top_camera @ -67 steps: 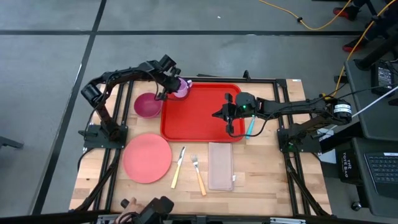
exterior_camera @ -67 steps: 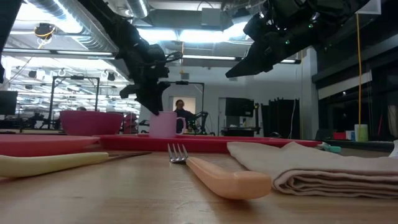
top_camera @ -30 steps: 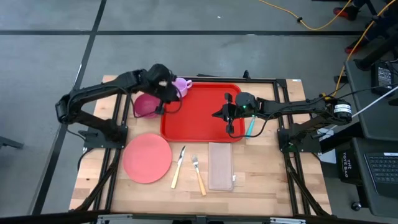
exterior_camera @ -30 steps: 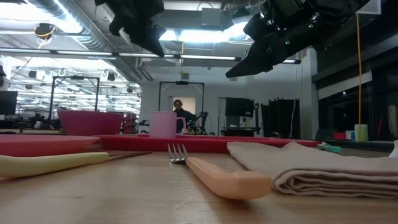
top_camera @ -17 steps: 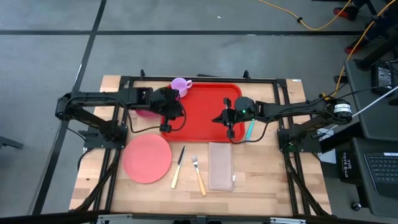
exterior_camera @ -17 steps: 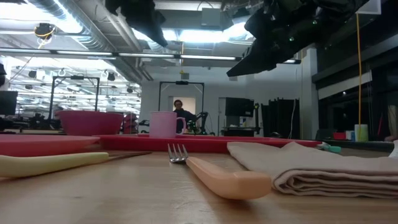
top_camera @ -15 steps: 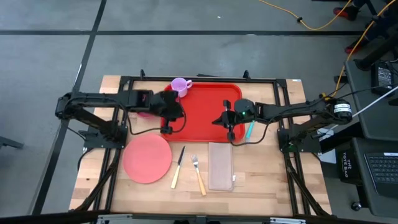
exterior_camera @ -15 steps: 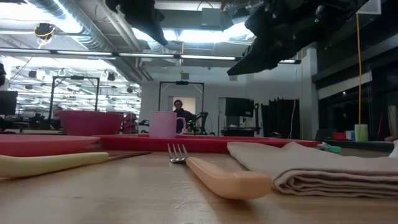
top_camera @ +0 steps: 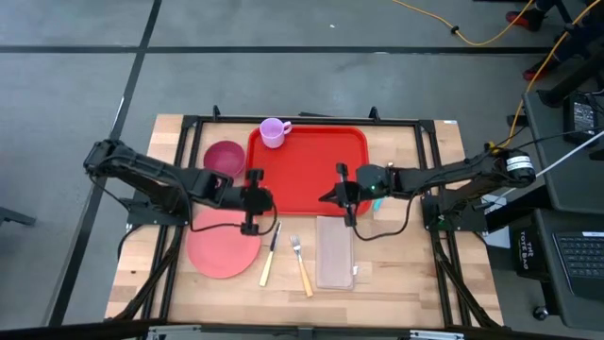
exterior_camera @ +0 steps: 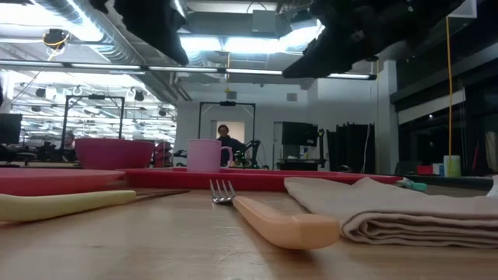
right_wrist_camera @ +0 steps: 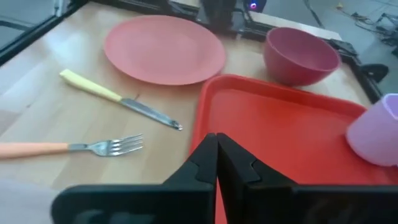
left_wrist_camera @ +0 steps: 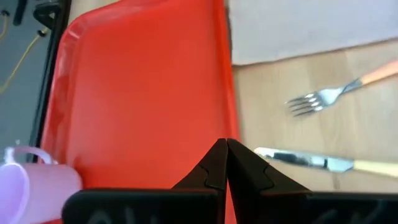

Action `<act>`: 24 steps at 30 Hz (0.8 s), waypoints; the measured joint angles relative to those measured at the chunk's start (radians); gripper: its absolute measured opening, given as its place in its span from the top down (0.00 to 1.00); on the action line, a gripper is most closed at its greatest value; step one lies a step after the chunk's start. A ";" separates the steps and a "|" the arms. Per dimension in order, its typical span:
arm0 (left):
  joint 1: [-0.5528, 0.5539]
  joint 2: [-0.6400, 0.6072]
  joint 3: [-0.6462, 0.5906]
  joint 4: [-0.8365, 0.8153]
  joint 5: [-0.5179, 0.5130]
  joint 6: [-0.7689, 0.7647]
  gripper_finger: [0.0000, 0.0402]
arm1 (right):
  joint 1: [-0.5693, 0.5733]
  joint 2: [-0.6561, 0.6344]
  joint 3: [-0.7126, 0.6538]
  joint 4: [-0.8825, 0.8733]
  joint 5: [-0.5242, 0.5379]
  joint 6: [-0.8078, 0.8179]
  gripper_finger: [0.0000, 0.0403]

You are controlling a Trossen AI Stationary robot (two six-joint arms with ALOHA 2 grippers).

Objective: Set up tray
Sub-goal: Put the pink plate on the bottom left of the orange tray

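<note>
The red tray (top_camera: pixel 307 175) lies at the table's far middle. A pale pink cup (top_camera: pixel 274 132) stands upright in its far left corner. My left gripper (top_camera: pixel 267 200) is shut and empty. It hangs in the air by the tray's near left corner, above the right edge of the round pink plate (top_camera: pixel 222 241). Its shut fingers show in the left wrist view (left_wrist_camera: pixel 225 165). My right gripper (top_camera: pixel 326 196) is shut and empty. It hangs above the tray's near edge, toward the right. Its shut fingers show in the right wrist view (right_wrist_camera: pixel 216 157).
A dark pink bowl (top_camera: pixel 224 157) stands left of the tray. A yellow-handled knife (top_camera: pixel 269 255), an orange-handled fork (top_camera: pixel 301 265) and a folded napkin (top_camera: pixel 335 251) lie near the front edge. A black frame (top_camera: pixel 189 123) runs round the table.
My left gripper has gone from beside the cup toward the table's near edge and now hangs over the plate's right edge. My right gripper has gone a little toward the near edge. The cup has stayed upright on the tray.
</note>
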 joint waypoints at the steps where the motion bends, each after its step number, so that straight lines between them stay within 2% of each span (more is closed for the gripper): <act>1: -0.015 0.000 -0.002 0.002 -0.019 -0.046 0.99 | 0.010 0.000 0.000 -0.001 0.003 -0.001 0.98; 4: -0.070 0.000 -0.002 -0.006 -0.089 -0.177 1.00 | 0.039 0.000 0.000 0.002 0.041 0.000 0.98; 7: -0.155 0.000 -0.002 -0.012 -0.153 -0.242 1.00 | 0.060 0.000 0.000 0.004 0.093 0.000 0.99; 14: -0.351 0.024 -0.002 -0.011 -0.273 -0.478 1.00 | 0.084 0.000 0.000 0.012 0.097 -0.002 0.97; 20: -0.453 0.117 0.007 -0.017 -0.262 -0.617 1.00 | 0.099 0.000 0.000 0.023 0.097 0.013 0.98; 24: -0.488 0.184 0.066 -0.120 -0.211 -0.813 0.99 | 0.113 0.000 0.000 0.022 0.097 0.020 0.97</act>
